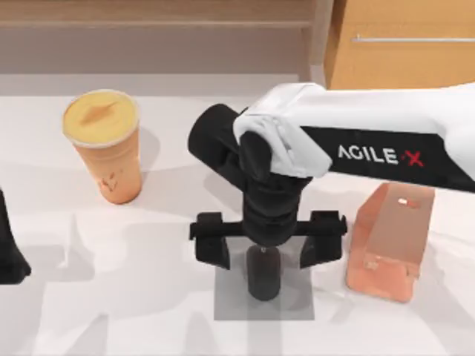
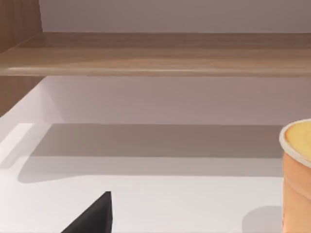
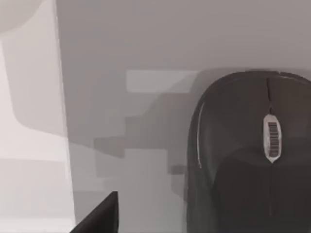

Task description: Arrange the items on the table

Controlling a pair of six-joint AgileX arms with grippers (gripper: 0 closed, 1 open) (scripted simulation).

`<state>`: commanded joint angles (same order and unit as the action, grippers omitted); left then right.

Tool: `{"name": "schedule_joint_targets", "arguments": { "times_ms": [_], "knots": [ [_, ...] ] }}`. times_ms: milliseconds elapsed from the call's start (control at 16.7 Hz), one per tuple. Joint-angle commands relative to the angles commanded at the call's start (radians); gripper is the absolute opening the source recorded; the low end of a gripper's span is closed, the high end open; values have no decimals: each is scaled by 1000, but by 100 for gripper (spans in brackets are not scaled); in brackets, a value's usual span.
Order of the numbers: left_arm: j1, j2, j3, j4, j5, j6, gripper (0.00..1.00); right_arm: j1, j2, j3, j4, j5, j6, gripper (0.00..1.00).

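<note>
1. Table (image 1: 67, 311): wide, plain white top.
2. Orange cup (image 1: 107, 159): tall, yellow lid, upright at far left.
3. Grey mat (image 1: 230, 300): flat square, near centre.
4. Black mouse (image 1: 263, 274): small, resting on the mat.
5. Salmon-pink block (image 1: 386, 248): lying right of the mat, apart from it.
6. Wooden cabinet (image 1: 401, 63): beyond the far right edge.

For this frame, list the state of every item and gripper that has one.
mouse: flat on the grey mat, between the open fingers.
orange cup: upright, lid on, at the table's left.
pink block: lying beside the mat.
right gripper: open, over the mouse.
left gripper: parked at left edge.
</note>
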<state>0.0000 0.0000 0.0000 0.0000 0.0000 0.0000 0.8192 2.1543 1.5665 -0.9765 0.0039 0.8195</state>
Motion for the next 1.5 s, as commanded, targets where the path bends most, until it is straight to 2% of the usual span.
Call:
{"name": "schedule_joint_targets", "arguments": {
  "times_ms": [300,660,900,1500],
  "knots": [
    [0,0,0,0,0,0,100,-21,-13,33,10,-4,-38,100],
    [0,0,0,0,0,0,100,-178,-4,130,38,-14,-267,100],
    [0,0,0,0,0,0,100,-376,17,182,23,-16,-476,100],
    [0,0,0,0,0,0,100,-999,64,253,-148,-4,-962,100]
  ]
}}
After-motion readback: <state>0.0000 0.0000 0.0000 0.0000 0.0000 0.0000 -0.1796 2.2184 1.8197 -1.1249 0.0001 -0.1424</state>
